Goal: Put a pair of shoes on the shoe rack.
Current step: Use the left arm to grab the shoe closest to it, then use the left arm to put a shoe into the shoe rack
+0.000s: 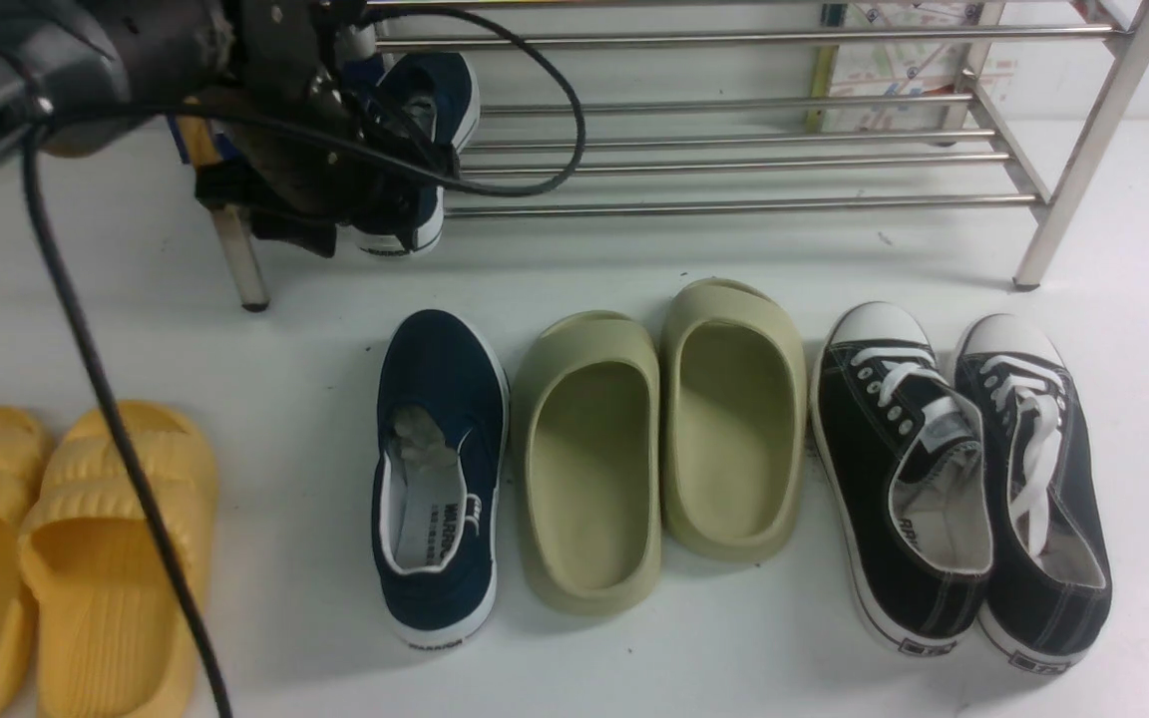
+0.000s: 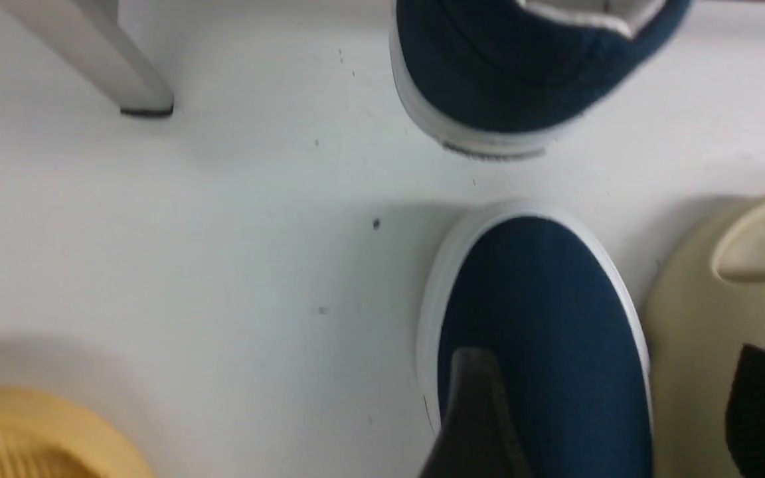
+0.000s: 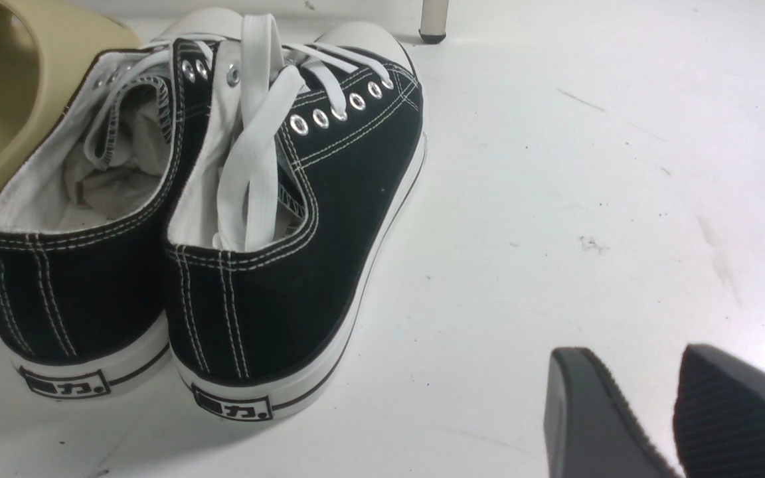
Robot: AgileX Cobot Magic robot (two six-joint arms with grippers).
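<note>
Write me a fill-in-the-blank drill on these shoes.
1. Only ___ navy slip-on sits on the shoe rack.
2. The other navy slip-on lies between olive slides and ___ slides.
3. The black sneakers have ___ laces.
Missing words: one; yellow; white.

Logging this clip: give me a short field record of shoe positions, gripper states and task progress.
first navy shoe: on the shoe rack, lower shelf, left end, heel overhanging the front bar
second navy shoe: on the white surface beside the olive slides
left gripper: open, empty, above the second shoe's toe
right gripper: open, empty, near the black sneakers
progress: one of two placed
</note>
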